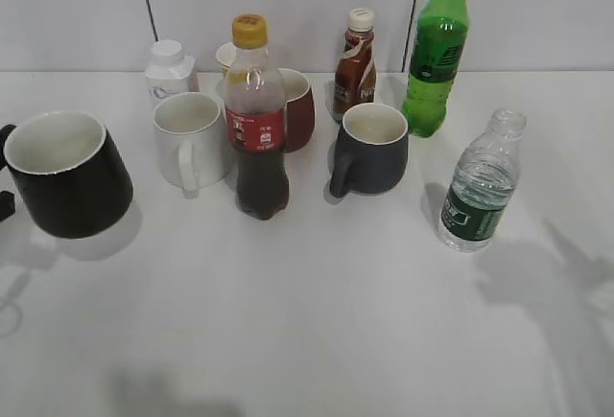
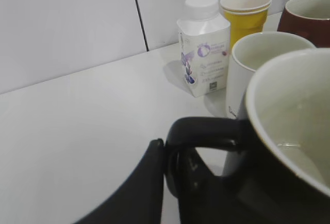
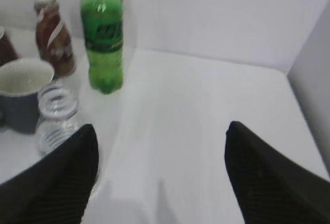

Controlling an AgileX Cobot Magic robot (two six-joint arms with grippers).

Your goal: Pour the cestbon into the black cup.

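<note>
The black cup (image 1: 69,182) stands at the far left of the table, its white inside empty. My left gripper (image 2: 172,157) is shut on the handle (image 2: 206,131) of the cup (image 2: 289,147); only a bit of it shows at the left edge of the exterior view (image 1: 4,206). The cestbon (image 1: 480,187), uncapped and with water in it, stands upright at the right. My right gripper (image 3: 161,130) is open and empty, with the cestbon (image 3: 55,118) still ahead of it and to its left. This gripper is out of the exterior view.
Behind stand a white mug (image 1: 187,137), a red-labelled cola bottle (image 1: 257,120), a dark red mug (image 1: 297,108), a grey-blue mug (image 1: 372,149), a brown drink bottle (image 1: 355,64), a tall green soda bottle (image 1: 436,48), a white carton (image 1: 169,70) and a yellow paper cup (image 2: 246,13).
</note>
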